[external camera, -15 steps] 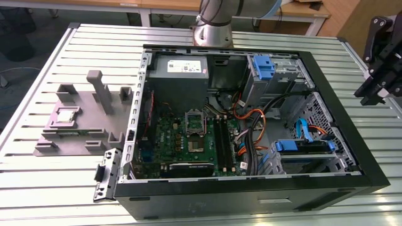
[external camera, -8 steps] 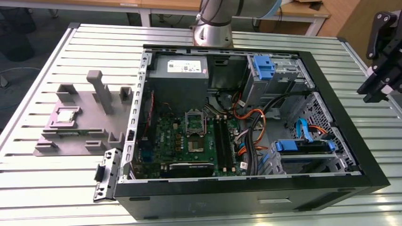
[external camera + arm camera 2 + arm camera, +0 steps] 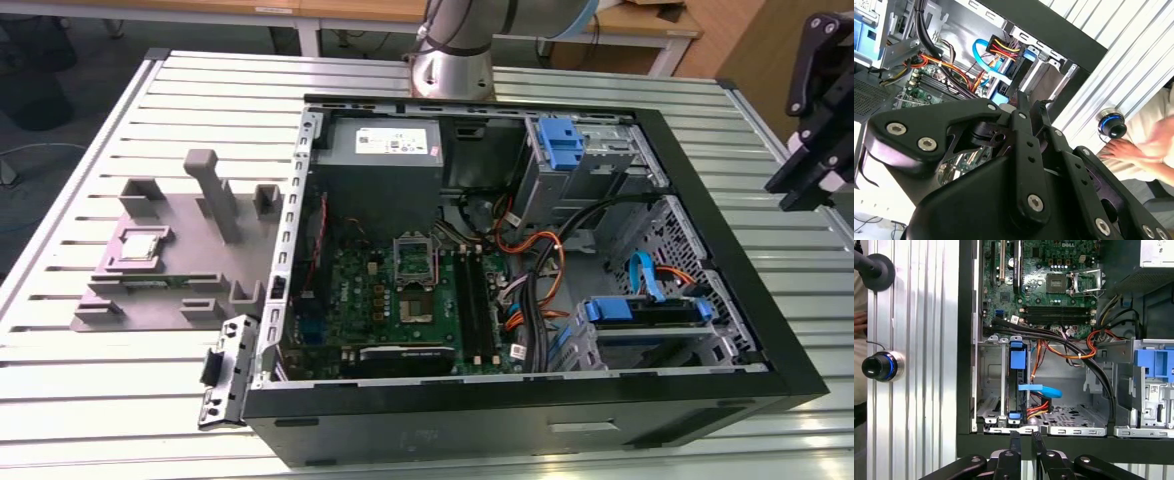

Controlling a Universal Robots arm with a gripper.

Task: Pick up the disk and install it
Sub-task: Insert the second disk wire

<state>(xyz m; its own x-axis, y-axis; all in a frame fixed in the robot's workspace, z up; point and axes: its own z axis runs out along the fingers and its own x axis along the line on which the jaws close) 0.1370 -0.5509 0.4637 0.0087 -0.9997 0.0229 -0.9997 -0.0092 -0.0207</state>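
Note:
The disk (image 3: 645, 312) stands on edge in the lower drive cage of the open computer case (image 3: 747, 300), framed by its blue bracket. In the first wrist view the disk (image 3: 1018, 385) has a blue flat cable and red-yellow wires running to it. The second wrist view catches the disk (image 3: 1004, 75) beyond the fingertips. My black gripper (image 3: 798, 190) hangs outside the case, above the slatted table at the exterior view's right. Its fingers (image 3: 1015, 440) sit close together with nothing between them; the gripper (image 3: 1021, 106) looks shut and holds nothing.
A grey fixture (image 3: 200, 290) with a small square chip (image 3: 143, 247) lies at the exterior view's left of the case. The motherboard (image 3: 400, 300), power supply (image 3: 380, 140) and upper blue bay (image 3: 561, 145) fill the case. A person's hand (image 3: 1124, 150) rests near a blue-lit knob (image 3: 1111, 125).

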